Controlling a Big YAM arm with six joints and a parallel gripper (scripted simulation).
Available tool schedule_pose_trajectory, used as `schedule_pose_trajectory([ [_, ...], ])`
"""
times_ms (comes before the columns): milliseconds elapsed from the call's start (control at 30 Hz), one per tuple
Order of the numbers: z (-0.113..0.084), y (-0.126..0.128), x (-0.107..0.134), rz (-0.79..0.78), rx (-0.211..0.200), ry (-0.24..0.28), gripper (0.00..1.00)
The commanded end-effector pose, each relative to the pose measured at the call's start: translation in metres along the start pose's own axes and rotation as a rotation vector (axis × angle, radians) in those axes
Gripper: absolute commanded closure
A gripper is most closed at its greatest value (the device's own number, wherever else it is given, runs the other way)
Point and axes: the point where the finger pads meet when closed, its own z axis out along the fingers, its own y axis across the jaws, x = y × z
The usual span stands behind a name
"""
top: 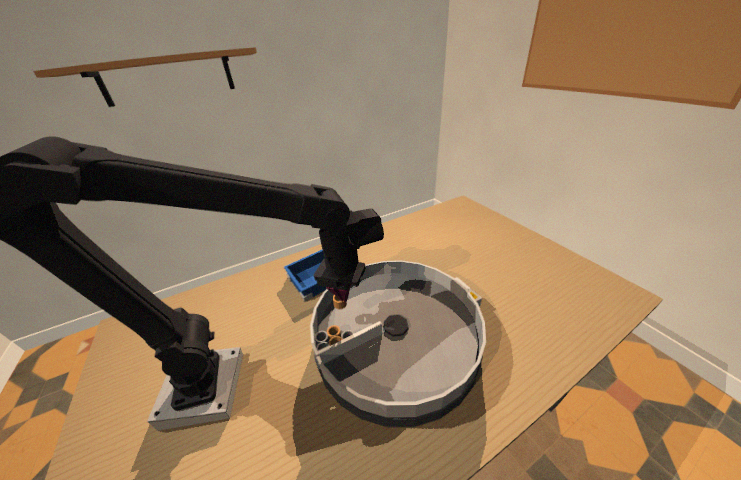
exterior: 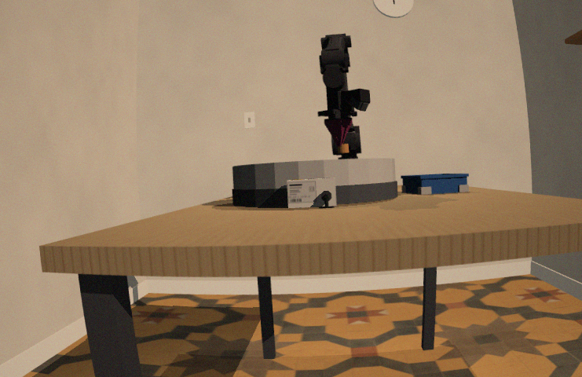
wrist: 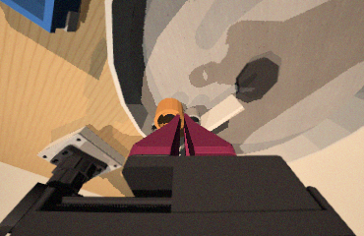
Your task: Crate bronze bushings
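My gripper (top: 339, 293) (exterior: 342, 143) (wrist: 181, 118) is shut on the wall of a bronze bushing (top: 339, 302) (exterior: 345, 148) (wrist: 169, 106), which hangs upright above the left part of the turning table (top: 414, 409) (exterior: 358, 167) (wrist: 110, 49). Below it, beside the divider, a bronze bushing (top: 333, 326) stands with another bronze bushing (top: 335, 340) close by. A steel bushing (top: 321, 332) is at their left and another steel bushing (top: 347, 332) at their right. The blue crate (top: 294, 280) (exterior: 438, 184) (wrist: 45, 19) stands behind the turning table; its inside is partly hidden by my arm.
A pale divider (top: 351, 339) (wrist: 223, 113) runs from the rim toward the dark centre hub (top: 396, 325) (wrist: 259, 79). The high rim lies between my gripper and the crate. A white labelled box (exterior: 301, 193) is at the far side of the turning table.
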Motion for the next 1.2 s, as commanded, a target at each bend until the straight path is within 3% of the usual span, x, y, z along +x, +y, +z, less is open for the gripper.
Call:
schedule_pose_trajectory([
  [0,-0.013,0.008,-0.031,0.021,0.026,-0.027,1.0],
  [133,-0.02,0.025,-0.068,0.022,0.037,-0.045,1.0],
  [200,-0.02,0.025,-0.068,0.022,0.037,-0.045,1.0],
  [700,-0.021,0.118,-0.172,0.023,0.017,-0.047,1.0],
  [767,-0.021,0.118,-0.172,0.023,0.017,-0.047,1.0],
  [967,-0.021,0.151,-0.209,0.023,0.012,-0.05,1.0],
  [1167,-0.021,0.163,-0.222,0.024,0.011,-0.048,1.0],
])
